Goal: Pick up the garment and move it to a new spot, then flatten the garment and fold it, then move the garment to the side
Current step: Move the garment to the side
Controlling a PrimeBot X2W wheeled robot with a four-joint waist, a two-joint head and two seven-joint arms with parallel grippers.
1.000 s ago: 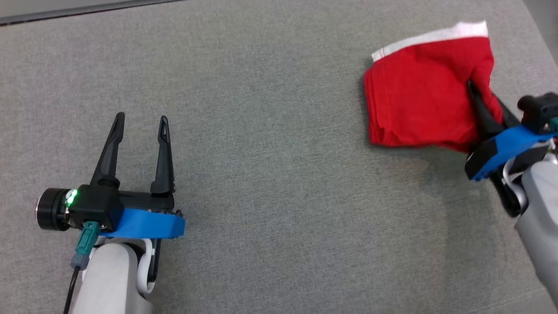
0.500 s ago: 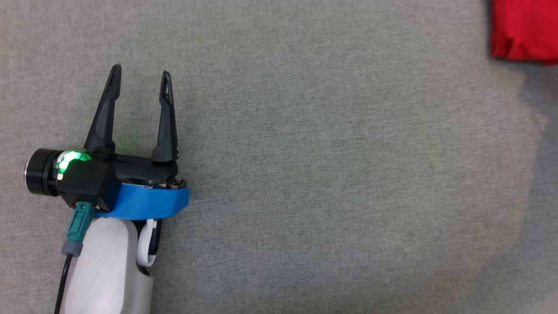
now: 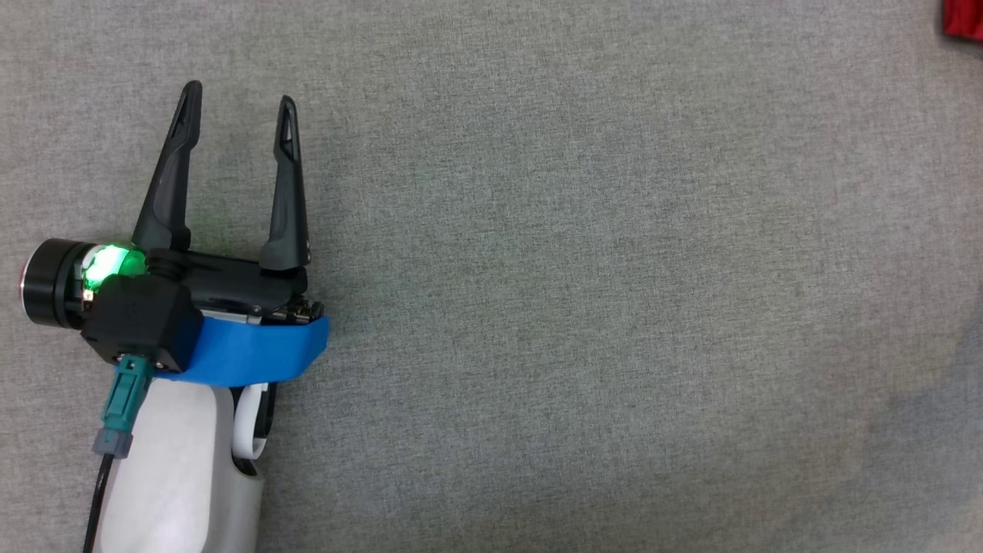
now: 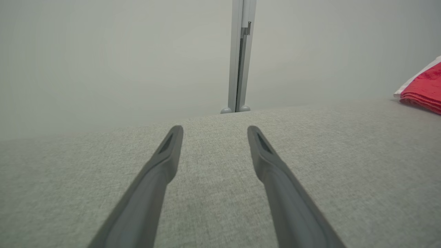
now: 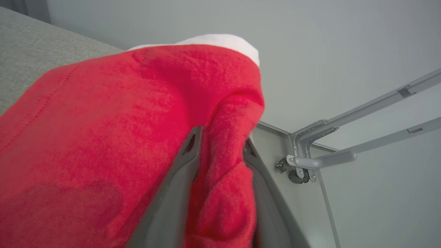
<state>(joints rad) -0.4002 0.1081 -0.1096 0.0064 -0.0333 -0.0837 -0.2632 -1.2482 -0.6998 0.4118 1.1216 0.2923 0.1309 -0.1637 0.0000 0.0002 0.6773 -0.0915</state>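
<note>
Bare grey surface [image 3: 576, 269] lies open all the way from the garment [image 3: 966, 19] across to the left tool [image 3: 239, 92], which sits well apart from the garment. In the head view a red corner of the garment shows at the upper right border.

From the left wrist, the surface's back edge meets a pale wall. The garment rests on the surface near that edge, and a slim upright post [image 4: 239, 55] stands well away from it. From the right wrist, the surface ends just beside the garment. Grey metal bars [image 5: 344, 155] on a bracket stand close past it, so room is tight on that side.

The left tool's fingers are spread wide with nothing between them. The right tool [image 5: 223, 135] has a thick fold of the garment filling the gap between its fingers and touching both. Whether they pinch it or merely flank it, I cannot tell.

The garment is bright red knit, folded into layers whose stacked edges show from the left wrist. A white band [image 5: 220, 39] runs along one edge and a line of stitching along another. It humps up, bunched, where the right tool's fingers reach into it.
</note>
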